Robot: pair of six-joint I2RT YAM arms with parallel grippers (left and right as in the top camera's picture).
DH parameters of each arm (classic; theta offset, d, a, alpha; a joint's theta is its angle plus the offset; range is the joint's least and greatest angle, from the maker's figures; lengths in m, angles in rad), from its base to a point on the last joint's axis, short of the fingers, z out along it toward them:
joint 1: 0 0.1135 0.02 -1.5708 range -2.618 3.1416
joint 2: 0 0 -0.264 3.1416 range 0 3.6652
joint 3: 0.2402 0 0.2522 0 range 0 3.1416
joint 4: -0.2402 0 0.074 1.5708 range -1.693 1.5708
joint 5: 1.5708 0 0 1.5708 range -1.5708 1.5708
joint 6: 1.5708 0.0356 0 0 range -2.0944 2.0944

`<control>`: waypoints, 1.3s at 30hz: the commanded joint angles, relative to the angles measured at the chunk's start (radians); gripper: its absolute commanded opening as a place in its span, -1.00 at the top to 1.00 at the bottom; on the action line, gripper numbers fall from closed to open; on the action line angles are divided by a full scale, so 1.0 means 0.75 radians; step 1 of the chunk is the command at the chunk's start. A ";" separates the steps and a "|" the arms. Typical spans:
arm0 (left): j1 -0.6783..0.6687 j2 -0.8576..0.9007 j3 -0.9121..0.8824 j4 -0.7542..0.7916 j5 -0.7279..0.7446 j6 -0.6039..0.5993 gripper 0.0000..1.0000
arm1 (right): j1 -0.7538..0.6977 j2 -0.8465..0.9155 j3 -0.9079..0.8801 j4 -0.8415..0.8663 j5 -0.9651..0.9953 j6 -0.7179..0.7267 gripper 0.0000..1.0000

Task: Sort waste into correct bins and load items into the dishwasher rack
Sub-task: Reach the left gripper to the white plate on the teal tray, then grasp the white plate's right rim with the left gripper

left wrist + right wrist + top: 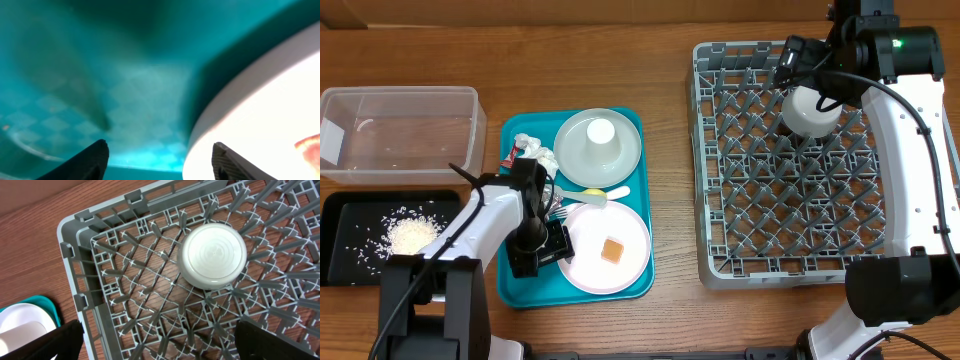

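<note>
**Left pincer astride plate rim, bowl upturned in rack**

A brown wood-grain tabletop (pixel 670 150) carries everything. The only print is on a red-and-white wrapper (pixel 509 156) at the far left corner of the teal tray (pixel 520 290), too small to read. A white patch (pixel 330 140) on the left wall of the tub (pixel 410 140) is just as unreadable. A green light (pixel 897 43) glows on the right arm (pixel 920 150).

The tub stands at the tabletop's far left corner. Just nearer, along the left edge, the black tray (pixel 340 255) holds a heap of rice (pixel 410 235).

The teal tray lies mid-tabletop. On its far half sits a grey-green plate (pixel 620 160) with a cup (pixel 600 132) upside down on it, and napkins (pixel 535 152) lie beside the wrapper. A yellow spoon (pixel 592 194) and a fork (pixel 558 211) lie between the two plates. On the near half, a pinkish plate (pixel 620 275) carries an orange cube (pixel 612 250).

The left pincer (pixel 160 160) is low at the pinkish plate's left rim with its jaws apart. One finger (pixel 92 157) is over the tray, the other over the plate, and they grip nothing.

The rack (pixel 705 160) fills the tabletop's right side. A white bowl (pixel 212 255) lies upside down on the pegs in its far half. The right pincer (pixel 160 342) hovers above the bowl, jaws wide and empty
</note>
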 commanded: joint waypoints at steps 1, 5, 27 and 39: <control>-0.006 -0.004 0.128 -0.046 -0.001 0.028 -0.48 | 0.003 -0.014 0.004 0.006 0.017 0.007 -1.00; -0.007 -0.024 0.249 -0.139 0.002 0.028 -0.51 | 0.003 -0.014 0.004 0.006 0.017 0.007 -1.00; -0.808 -0.114 0.338 -0.030 -0.082 0.055 -0.82 | 0.003 -0.014 0.004 0.006 0.017 0.007 -1.00; -0.934 -0.113 0.323 -0.016 -0.082 0.348 -0.67 | 0.003 -0.014 0.004 0.006 0.017 0.007 -1.00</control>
